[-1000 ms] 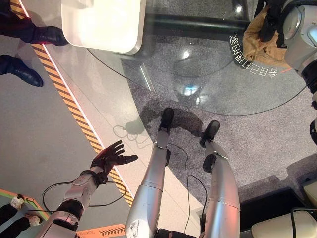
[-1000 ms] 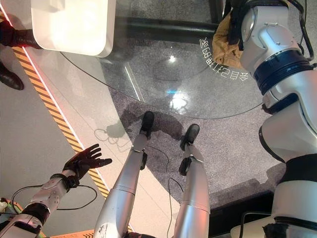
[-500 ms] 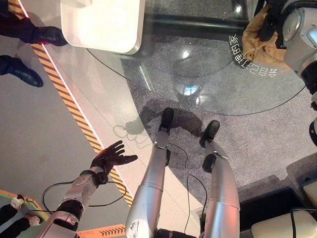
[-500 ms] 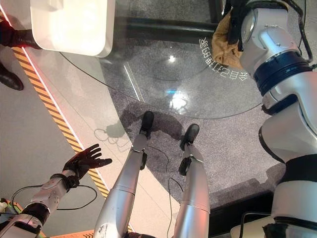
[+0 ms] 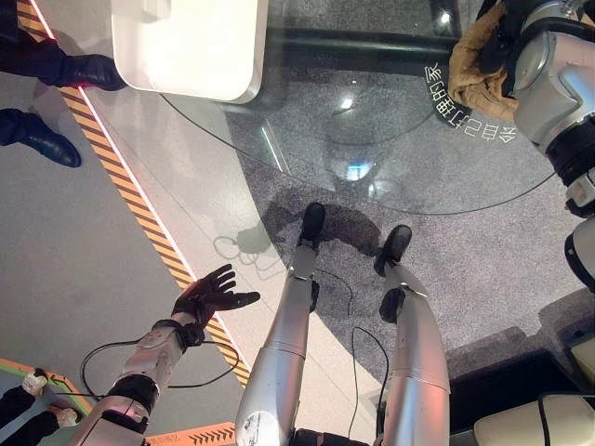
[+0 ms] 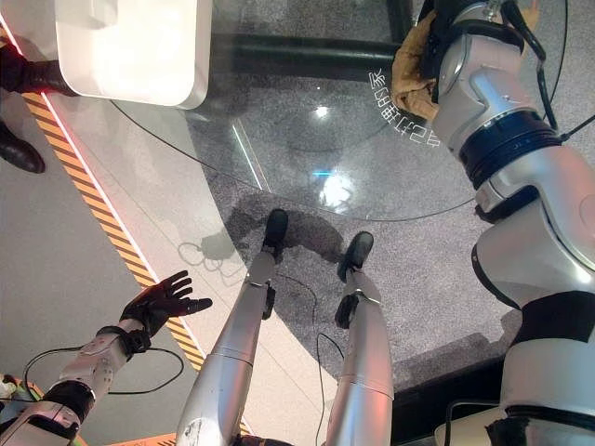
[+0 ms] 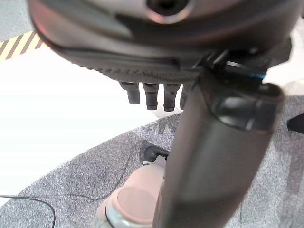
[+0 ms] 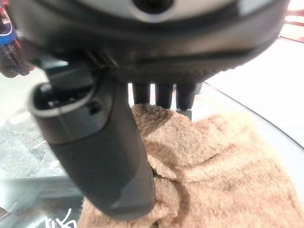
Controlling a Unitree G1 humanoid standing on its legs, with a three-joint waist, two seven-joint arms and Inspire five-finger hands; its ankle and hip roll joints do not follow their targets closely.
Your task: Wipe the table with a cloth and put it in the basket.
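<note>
Since prev frame we've kept the cloth (image 8: pixel 209 156) w/ right hand (image 8: pixel 156 95) nearly still on the glass surface (image 5: pixel 390 158); fingers flat on cloth for wiping. Left hand (image 5: pixel 209 295) spread, idle.

The dark left hand (image 5: pixel 212 294) is held low at the robot's left side, out over the floor, on a silver-grey forearm that comes in from the lower left. Its fingers are spread and straight, thumb set apart, nothing held; in the left wrist view the fingertips (image 7: pixel 151 99) are seen in a straight row past the palm. The silver-grey right arm is raised and reached far forward along the right side, elbow bent, wrist turned in. The dark right hand (image 8: pixel 118 142) is laid flat, thumb extended along its side, fingers (image 8: pixel 164 97) pointed straight ahead with tips pressed down onto what lies under them.
</note>
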